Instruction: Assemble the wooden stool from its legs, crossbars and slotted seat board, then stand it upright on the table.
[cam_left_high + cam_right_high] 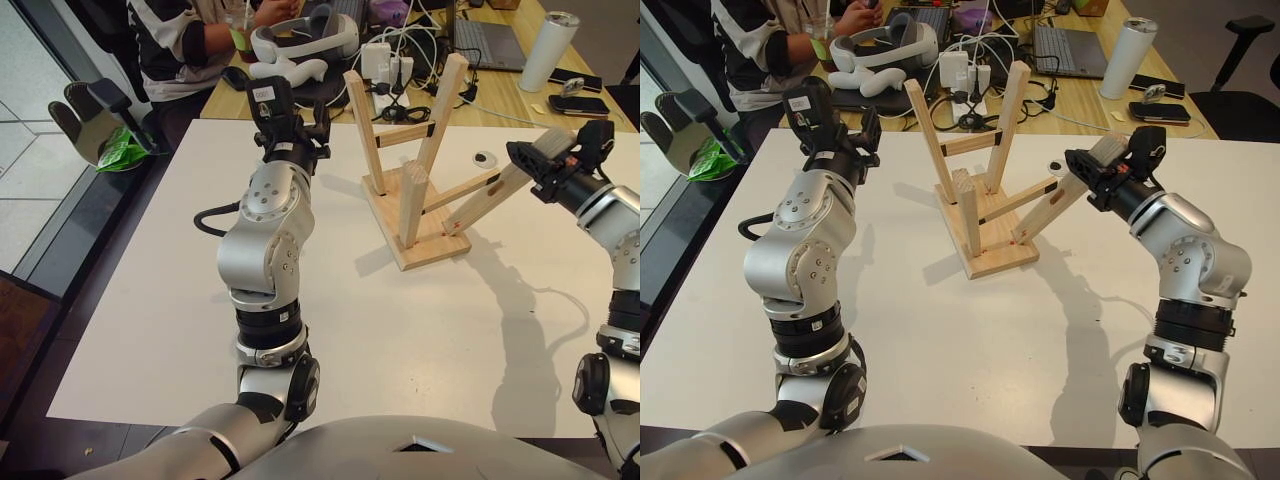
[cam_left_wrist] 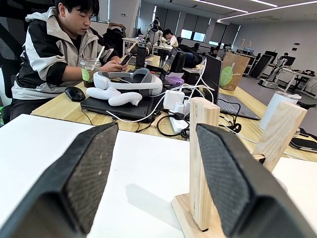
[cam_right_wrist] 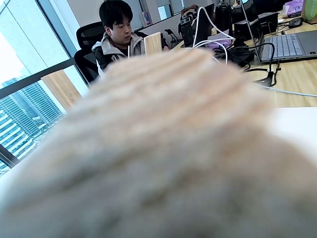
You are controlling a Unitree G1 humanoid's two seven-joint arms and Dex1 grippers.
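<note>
Pale wood stool (image 1: 435,238) on white table (image 1: 150,300) — black-padded left pincer (image 2: 157,158).

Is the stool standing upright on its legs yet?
No, the seat board rests on the table with the legs pointing up, one held by the right gripper.

Leg (image 1: 923,125) (image 1: 1008,108) (image 1: 968,212) (image 1: 1060,203) x4, crossbar (image 1: 970,143) (image 1: 1018,198) x2 visible, seat board (image 1: 990,255) x1, gripper (image 2: 153,173) (image 1: 1115,155) x2, tumbler (image 1: 1127,55) x1, headset (image 1: 885,45) x1.

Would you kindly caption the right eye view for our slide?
Right gripper clamps a splayed leg of the upturned pale wooden stool on the white table; left gripper open.
</note>
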